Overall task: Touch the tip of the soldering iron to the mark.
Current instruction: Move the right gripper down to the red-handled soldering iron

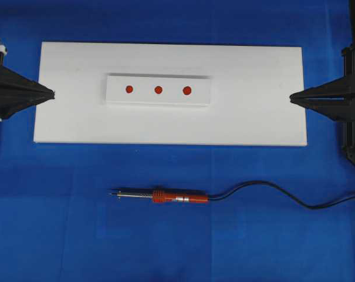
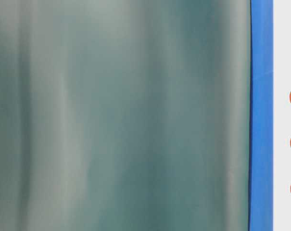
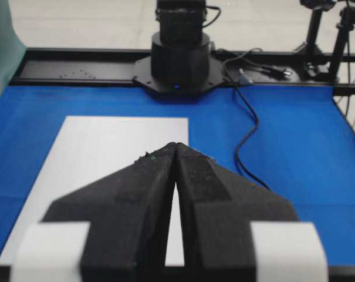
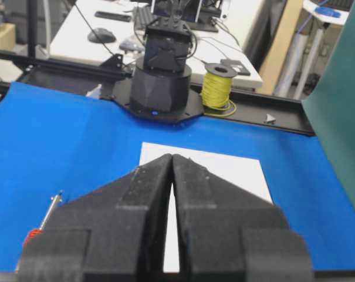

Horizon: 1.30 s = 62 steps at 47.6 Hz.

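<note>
Both my left gripper (image 1: 51, 93) and right gripper (image 1: 292, 97) sit clenched, empty. The soldering iron (image 1: 159, 195) at six o'clock looks light, rigid; I'd grasp its orange handle (image 1: 180, 198).

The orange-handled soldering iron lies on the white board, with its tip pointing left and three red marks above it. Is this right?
Not quite. The orange-handled soldering iron lies on the blue table cover, below the white board, as the overhead view shows. The rest holds.

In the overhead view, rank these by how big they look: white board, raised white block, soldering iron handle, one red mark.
1. white board
2. raised white block
3. soldering iron handle
4. red mark; the three marks look alike.
</note>
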Each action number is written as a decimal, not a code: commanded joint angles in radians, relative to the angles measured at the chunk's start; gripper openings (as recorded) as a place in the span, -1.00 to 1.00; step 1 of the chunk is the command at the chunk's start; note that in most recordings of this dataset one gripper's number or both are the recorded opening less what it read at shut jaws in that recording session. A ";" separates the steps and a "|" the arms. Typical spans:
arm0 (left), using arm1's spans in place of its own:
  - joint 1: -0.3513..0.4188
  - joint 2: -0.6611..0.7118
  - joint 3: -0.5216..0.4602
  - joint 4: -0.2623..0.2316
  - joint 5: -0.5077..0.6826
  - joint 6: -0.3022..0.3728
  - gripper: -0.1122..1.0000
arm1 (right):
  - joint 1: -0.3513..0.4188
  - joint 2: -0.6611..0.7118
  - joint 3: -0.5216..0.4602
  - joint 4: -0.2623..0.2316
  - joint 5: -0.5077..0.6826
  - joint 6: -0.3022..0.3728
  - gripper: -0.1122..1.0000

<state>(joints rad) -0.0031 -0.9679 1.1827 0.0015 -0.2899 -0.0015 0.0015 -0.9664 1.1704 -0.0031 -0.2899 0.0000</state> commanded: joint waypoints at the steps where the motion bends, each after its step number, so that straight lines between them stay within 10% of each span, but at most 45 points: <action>1: 0.000 0.011 -0.014 0.002 -0.008 -0.008 -0.80 | -0.006 0.006 -0.021 0.005 -0.005 0.005 -0.80; 31: 0.002 0.008 -0.006 0.000 -0.008 -0.006 -0.80 | 0.103 0.179 -0.143 0.006 0.075 0.074 -0.87; 38: 0.002 0.003 -0.006 0.002 -0.006 -0.006 -0.80 | 0.127 0.279 -0.183 0.006 0.077 0.104 -0.50; 51: 0.000 0.003 -0.006 0.000 -0.006 -0.006 -0.80 | 0.156 0.469 -0.247 0.008 0.072 0.175 0.85; 62: 0.002 0.003 -0.003 0.000 -0.008 -0.006 -0.80 | 0.198 0.641 -0.325 0.035 0.075 0.229 0.80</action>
<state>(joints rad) -0.0031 -0.9695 1.1873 0.0015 -0.2915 -0.0077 0.1871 -0.3682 0.8897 0.0215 -0.2102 0.2224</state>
